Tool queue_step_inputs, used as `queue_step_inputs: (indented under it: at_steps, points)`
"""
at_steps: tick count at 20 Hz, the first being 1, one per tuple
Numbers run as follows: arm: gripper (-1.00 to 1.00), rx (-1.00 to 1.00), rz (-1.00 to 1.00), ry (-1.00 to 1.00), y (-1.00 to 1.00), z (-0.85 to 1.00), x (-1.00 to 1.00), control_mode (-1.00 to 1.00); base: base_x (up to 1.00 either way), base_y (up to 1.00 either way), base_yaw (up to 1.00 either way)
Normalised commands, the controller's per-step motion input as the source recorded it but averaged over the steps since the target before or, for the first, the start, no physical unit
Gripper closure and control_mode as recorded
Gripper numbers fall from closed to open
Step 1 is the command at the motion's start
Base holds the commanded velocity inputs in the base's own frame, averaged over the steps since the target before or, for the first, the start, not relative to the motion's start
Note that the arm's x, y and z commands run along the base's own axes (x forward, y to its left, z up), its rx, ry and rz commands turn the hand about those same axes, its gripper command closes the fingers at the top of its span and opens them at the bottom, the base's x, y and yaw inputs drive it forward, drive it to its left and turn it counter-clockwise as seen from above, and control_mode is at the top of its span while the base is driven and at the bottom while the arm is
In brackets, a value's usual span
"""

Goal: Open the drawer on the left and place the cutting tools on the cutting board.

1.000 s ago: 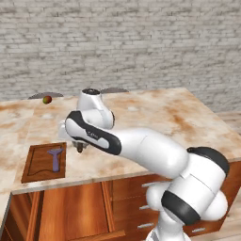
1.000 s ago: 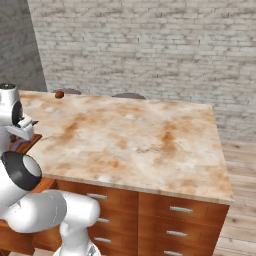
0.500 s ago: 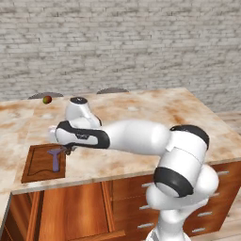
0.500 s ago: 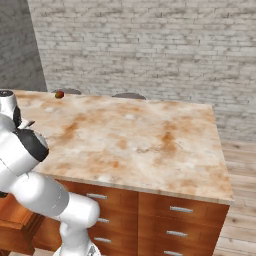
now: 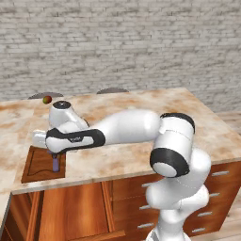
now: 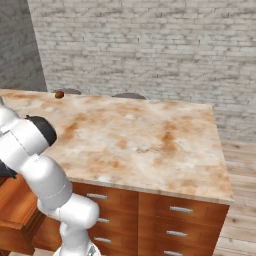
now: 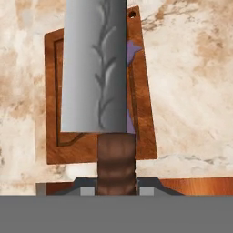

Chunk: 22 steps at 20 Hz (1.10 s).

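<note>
We see our end effector [image 7: 116, 189] pinching the small knife with the grey blade and dark brown handle [image 7: 95, 68]; in the hand view the fingers grip the handle and the blade runs straight away from them, its long axis along the reach. Beyond the blade lies the flat dark brown wooden cutting board with a grooved border [image 7: 143, 113], resting on the marbled beige bench [image 7: 191, 82], and the purple T-shaped peeler [image 7: 132, 52] peeks out from behind the blade, already on that board.

From the left base view, the end effector [image 5: 52, 151] hangs over the board [image 5: 37, 164], with the peeler [image 5: 56, 163] just beneath it. We judge one tool placed and the knife left to set down.

In the right base view, a small red-green fruit [image 6: 59, 94] sits far off.
</note>
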Motion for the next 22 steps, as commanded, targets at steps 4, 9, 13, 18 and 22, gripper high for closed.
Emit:
queue_step_inputs:
  at_steps: [4, 9, 13, 18, 22]
  points:
    - [1.00, -0.02, 0.00, 0.00, 0.36, -0.05, 0.02, -1.00, 0.00, 0.00, 0.00]
    - [1.00, -0.01, 0.00, 0.00, 0.24, -0.17, 0.09, -1.00, 0.00, 0.00, 0.00]
    - [1.00, 0.00, 0.00, 0.00, 0.08, -0.23, 0.11, -1.00, 0.00, 0.00, 0.00]
    - [1.00, 0.00, 0.00, 0.00, 0.01, -0.10, 0.02, -1.00, 0.00, 0.00, 0.00]
    - [1.00, 0.00, 0.00, 0.01, 0.00, -0.23, 0.00, -1.00, 0.00, 0.00, 0.00]
